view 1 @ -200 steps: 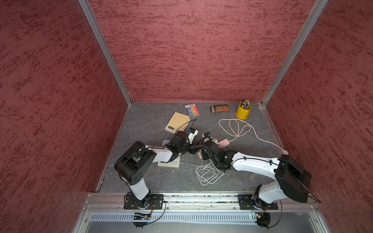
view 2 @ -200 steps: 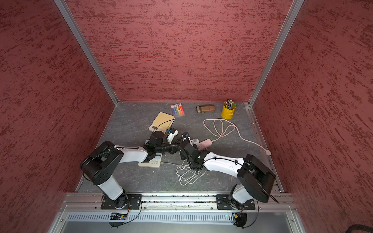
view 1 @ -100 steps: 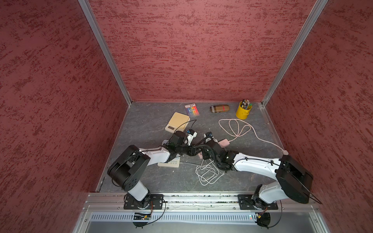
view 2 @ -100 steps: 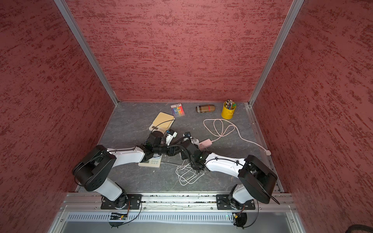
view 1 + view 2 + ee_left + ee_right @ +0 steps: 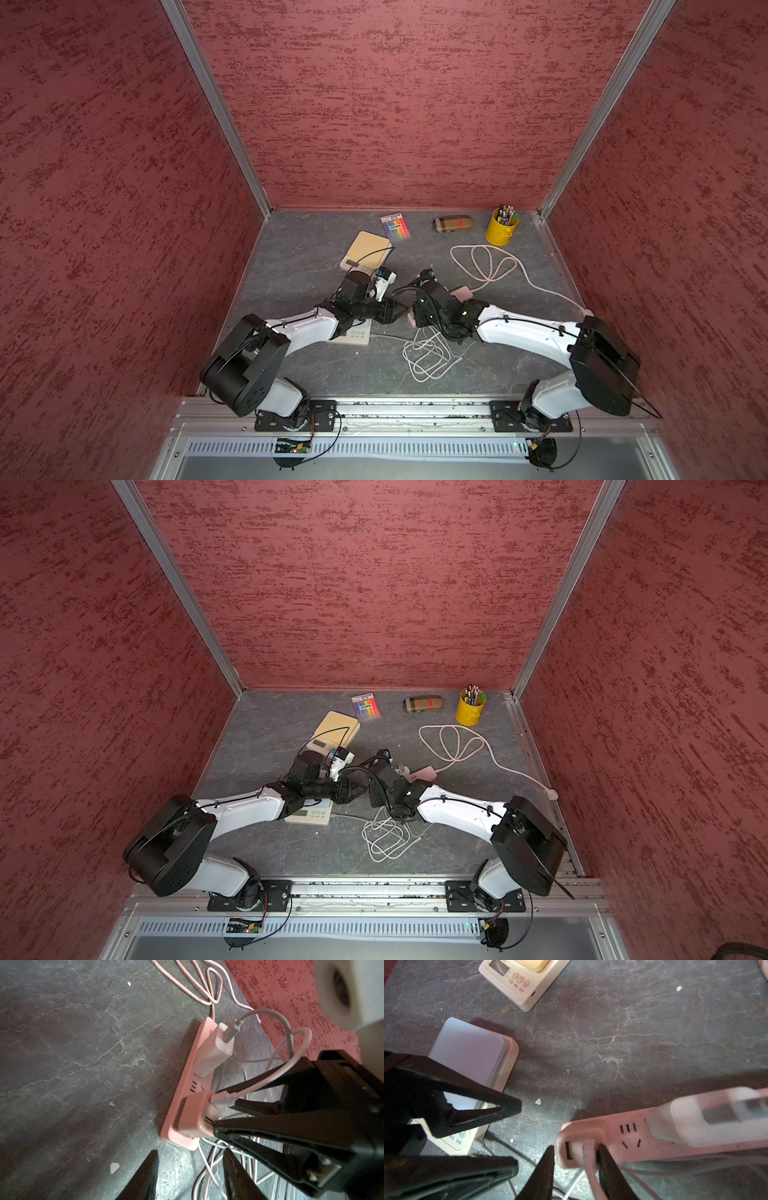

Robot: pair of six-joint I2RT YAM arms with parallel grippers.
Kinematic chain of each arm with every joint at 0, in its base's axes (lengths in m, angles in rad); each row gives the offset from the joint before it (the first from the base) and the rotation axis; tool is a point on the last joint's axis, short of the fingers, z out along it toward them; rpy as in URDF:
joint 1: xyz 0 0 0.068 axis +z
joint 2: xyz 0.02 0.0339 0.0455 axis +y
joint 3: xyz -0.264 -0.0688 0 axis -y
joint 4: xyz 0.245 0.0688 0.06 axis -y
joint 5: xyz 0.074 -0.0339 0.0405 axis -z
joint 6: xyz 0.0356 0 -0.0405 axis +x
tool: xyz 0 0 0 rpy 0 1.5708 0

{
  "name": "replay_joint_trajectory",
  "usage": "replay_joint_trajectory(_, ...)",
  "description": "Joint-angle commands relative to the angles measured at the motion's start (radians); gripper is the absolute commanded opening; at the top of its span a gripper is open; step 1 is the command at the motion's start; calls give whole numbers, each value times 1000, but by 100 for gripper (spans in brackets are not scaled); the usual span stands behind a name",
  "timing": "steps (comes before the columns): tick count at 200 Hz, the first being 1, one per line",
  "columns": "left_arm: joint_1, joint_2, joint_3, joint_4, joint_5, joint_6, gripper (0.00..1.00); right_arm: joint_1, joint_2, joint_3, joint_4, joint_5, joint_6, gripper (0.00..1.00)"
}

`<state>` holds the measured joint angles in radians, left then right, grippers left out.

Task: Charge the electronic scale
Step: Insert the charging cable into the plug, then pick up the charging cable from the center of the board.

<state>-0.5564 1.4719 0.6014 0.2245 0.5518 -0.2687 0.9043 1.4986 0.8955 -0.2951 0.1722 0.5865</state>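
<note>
Straddling the USB plug (image 5: 588,1147) with my right gripper (image 5: 575,1147), jaws apart, not clamping (my left gripper (image 5: 191,1150) is gaping empty), I am planning a straight retreat, sparing the cable (image 5: 480,1145) feeding the electronic scale (image 5: 353,335) lying just below centre in a top view.

Red textured walls (image 5: 395,104), grey marbled floor (image 5: 291,270), aluminium corner posts (image 5: 216,106).
</note>
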Motion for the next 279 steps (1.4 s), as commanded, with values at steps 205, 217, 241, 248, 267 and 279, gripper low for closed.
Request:
replay_joint_trajectory(205,-38,13,72,-159,-49,58,57,-7,-95,10,44,-321,71,42)
replay_joint_trajectory(217,-27,-30,69,-229,-75,43,57,-4,-111,-28,88,-381,63,42)
replay_joint_trajectory(241,-22,-145,65,-403,-136,23,57,2,-165,-82,83,-393,44,41)
replay_joint_trajectory(248,-27,-183,58,-445,-151,14,57,3,-179,-90,77,-400,33,41)
replay_joint_trajectory(267,-78,-274,29,-520,-184,-14,52,4,-208,-102,56,-441,-5,41)
replay_joint_trajectory(279,-141,-316,11,-557,-223,-36,49,4,-220,-108,48,-472,-29,41)
